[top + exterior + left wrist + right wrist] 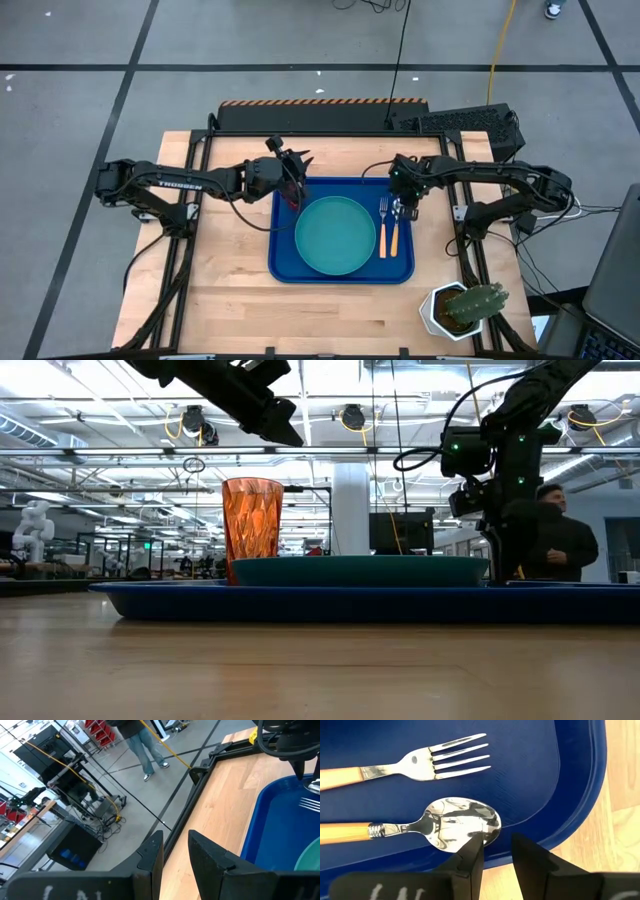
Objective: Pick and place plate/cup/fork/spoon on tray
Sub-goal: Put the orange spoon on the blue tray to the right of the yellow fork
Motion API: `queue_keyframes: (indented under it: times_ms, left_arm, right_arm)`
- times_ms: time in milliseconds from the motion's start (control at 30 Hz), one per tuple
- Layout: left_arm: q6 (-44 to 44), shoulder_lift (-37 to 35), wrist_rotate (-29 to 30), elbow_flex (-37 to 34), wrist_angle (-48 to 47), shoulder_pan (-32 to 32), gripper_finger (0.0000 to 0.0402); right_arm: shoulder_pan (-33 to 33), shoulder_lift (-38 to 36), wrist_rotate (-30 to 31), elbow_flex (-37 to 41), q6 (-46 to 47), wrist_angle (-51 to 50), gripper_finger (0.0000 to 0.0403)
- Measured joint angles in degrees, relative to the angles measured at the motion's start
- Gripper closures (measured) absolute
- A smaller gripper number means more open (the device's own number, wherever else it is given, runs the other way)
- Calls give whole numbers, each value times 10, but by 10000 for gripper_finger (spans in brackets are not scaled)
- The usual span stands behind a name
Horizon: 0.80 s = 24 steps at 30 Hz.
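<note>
A: As the high view shows it, the plate (335, 235) sits mid-tray (283, 262), fork (383, 226) and spoon (394, 228) side by side to its right. Writing?
B: "TROSSEN" on the left arm, nothing else legible.
A: Low view?
B: The cup (252, 531) stands on the tray's left end beside the plate, so all four look placed.
A: Left wrist view?
B: The left gripper (175, 851) hangs high near the tray's far left corner, fingers narrowly apart, empty.
A: Right wrist view?
B: The right gripper (497, 851) hovers just over the spoon's bowl, fingers slightly parted, gripping nothing. Only pulling clear seems left.
</note>
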State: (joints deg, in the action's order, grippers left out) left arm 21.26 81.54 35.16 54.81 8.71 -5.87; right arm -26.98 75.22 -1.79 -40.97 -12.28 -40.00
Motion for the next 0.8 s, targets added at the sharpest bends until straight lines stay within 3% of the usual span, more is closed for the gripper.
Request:
queue_keyframes:
  times_ms: [800]
  left_arm:
    - [0, 0, 0, 0, 0, 0, 307]
  right_arm:
    - [3, 0, -32, 1, 7, 11, 314]
